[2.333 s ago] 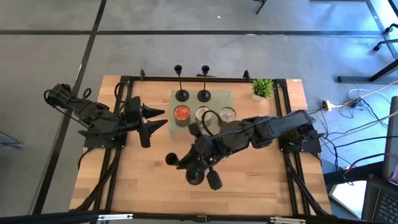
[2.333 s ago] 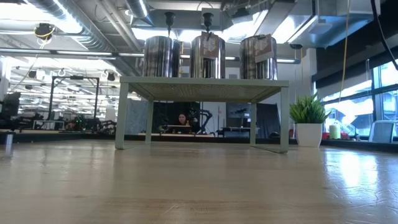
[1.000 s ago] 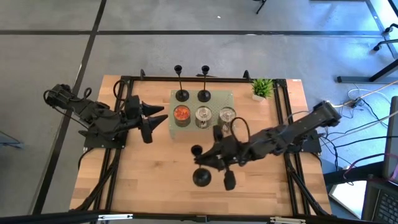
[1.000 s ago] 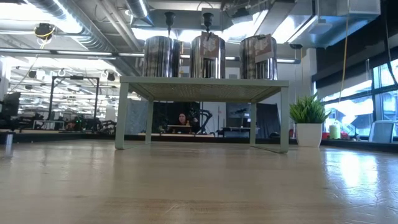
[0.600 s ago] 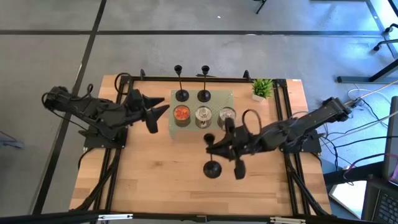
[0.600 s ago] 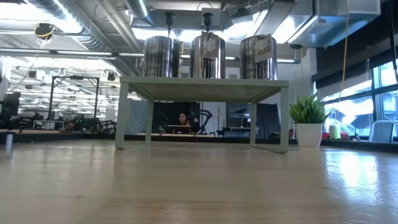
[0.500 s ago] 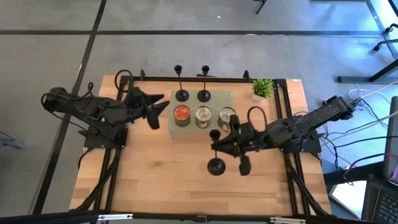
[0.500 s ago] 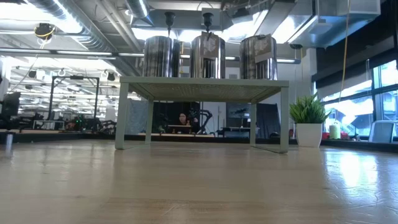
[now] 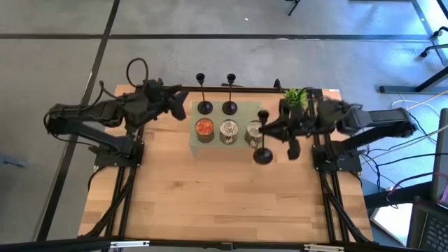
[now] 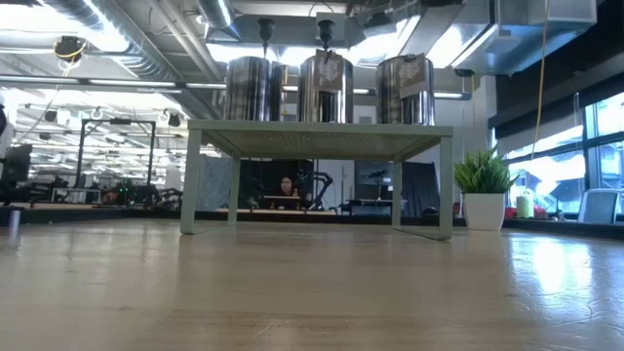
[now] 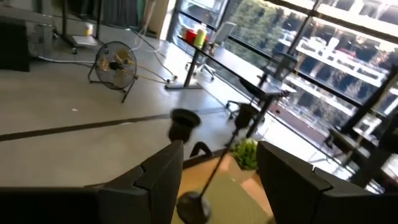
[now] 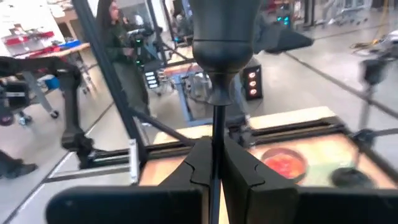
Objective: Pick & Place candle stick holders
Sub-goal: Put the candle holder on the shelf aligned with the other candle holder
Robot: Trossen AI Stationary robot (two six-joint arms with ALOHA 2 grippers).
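Two black candle stick holders (image 9: 204,106) (image 9: 229,106) stand by their round bases on the far row of a pale green stand (image 9: 257,108); their cups show above the cans in the low view (image 10: 265,26). A third holder (image 9: 262,154) hangs in the air off the stand's right end, with my right gripper (image 9: 265,131) shut on it. My left gripper (image 9: 180,106) is open at the stand's far left corner, touching nothing; the left wrist view shows a standing holder's cup (image 11: 184,122) beyond its spread fingers (image 11: 160,177). My right gripper pinches the holder's thin stem (image 12: 215,140) between its two fingers (image 12: 198,163), a little below the cup top (image 12: 218,37). The fingers come about level from the table's right side and lie across the stem. The holder is upright, base down, lifted clear of the table.
On the stand's near row are an orange-topped can (image 9: 204,127) and two silver cans (image 9: 229,129) (image 9: 253,129). A small potted plant (image 9: 295,98) sits at the far right corner. The wooden table (image 9: 210,196) is bare on its near half. A person shows in the room behind (image 12: 115,43).
My right gripper has carried the holder from the middle of the table toward the far right, up to the stand's right end; the holder has turned from a tilt to upright and stayed clear. My left gripper has swung toward the far edge, to the stand's far left corner, still open.
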